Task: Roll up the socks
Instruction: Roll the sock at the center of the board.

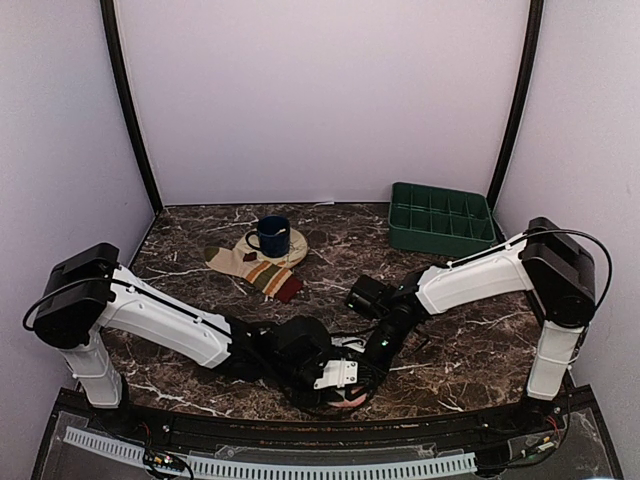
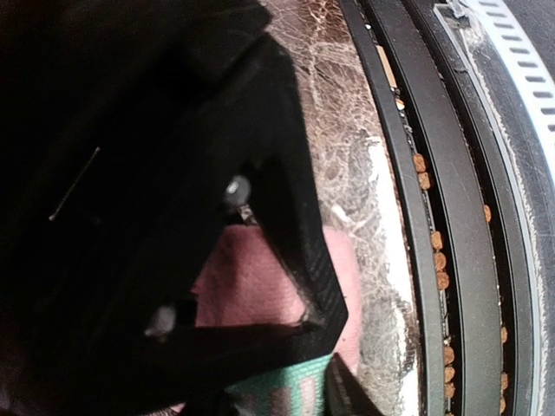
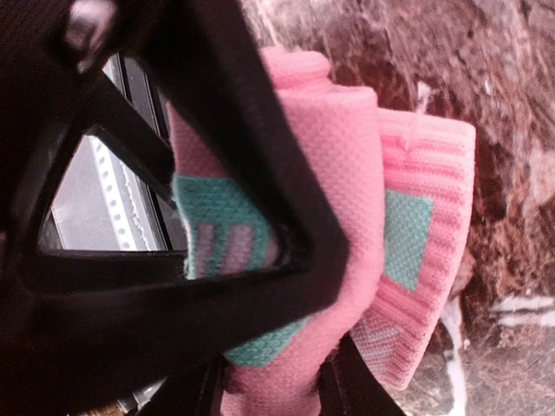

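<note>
Pink sock (image 3: 355, 173), rolled, axis vertical in right wrist view, clamped by right fingers (image 3: 251, 165); left fingers (image 2: 295, 217) unclear.

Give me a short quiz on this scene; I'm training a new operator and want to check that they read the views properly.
1. True or false: the striped sock lies flat, unrolled, beside the blue mug.
2. Which sock do the right fingers clamp? A: the pink sock. B: the striped sock. C: neither.
3. Fill in: the green tray sits at the far ___ of the table, on the side away from the robot.

Key: 1 true. 2 A; in the right wrist view it is already partly rolled. 3 right.
</note>
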Action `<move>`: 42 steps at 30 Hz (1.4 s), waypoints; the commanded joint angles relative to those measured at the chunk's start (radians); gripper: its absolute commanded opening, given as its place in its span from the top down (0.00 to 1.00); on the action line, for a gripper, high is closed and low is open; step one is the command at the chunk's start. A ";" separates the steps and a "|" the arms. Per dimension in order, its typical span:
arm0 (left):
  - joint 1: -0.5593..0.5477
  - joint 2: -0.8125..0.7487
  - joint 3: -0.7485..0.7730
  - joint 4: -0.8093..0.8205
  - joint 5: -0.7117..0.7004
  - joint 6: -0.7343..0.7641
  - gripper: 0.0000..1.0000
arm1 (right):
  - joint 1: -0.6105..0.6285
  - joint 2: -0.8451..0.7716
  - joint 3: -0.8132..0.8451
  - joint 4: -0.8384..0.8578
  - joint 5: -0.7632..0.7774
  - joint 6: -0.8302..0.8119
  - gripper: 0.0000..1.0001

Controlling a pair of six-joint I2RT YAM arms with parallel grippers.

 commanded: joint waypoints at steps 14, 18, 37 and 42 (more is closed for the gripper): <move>-0.017 0.161 0.010 -0.090 -0.009 -0.040 1.00 | 0.026 0.027 0.025 0.112 -0.048 0.013 0.91; -0.020 0.161 0.006 -0.095 -0.010 -0.061 1.00 | 0.023 0.014 0.009 0.131 -0.040 0.033 0.72; -0.019 0.132 -0.029 -0.087 -0.088 -0.179 1.00 | -0.069 -0.172 -0.171 0.230 0.027 0.166 0.50; -0.018 0.128 -0.039 -0.092 -0.109 -0.198 1.00 | -0.105 -0.229 -0.210 0.240 0.054 0.202 0.50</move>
